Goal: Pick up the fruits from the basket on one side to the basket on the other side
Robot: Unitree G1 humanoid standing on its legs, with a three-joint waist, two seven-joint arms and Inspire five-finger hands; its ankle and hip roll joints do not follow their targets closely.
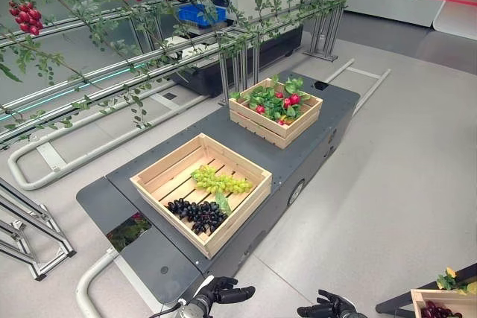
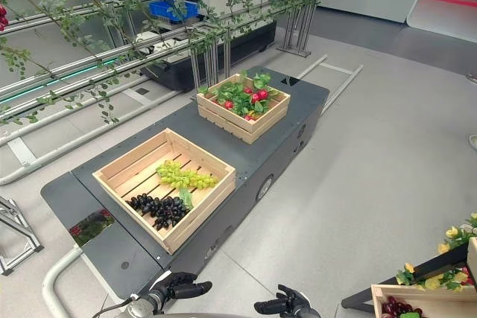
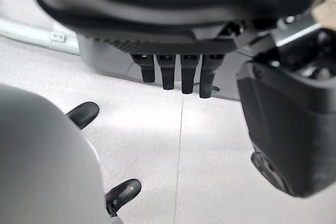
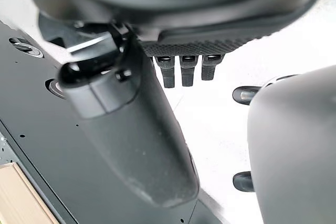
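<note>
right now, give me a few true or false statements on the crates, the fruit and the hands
1. The near crate holds green grapes and dark grapes. True.
2. The far crate is empty. False: it holds leaves and red fruit.
3. Both crates stand on the dark platform. True.
4. The left hand grips the dark grapes. False: it hangs open below the platform, holding nothing.
5. The right hand holds nothing. True.

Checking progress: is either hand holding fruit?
No: the left hand and right hand hang empty before the near crate.
</note>
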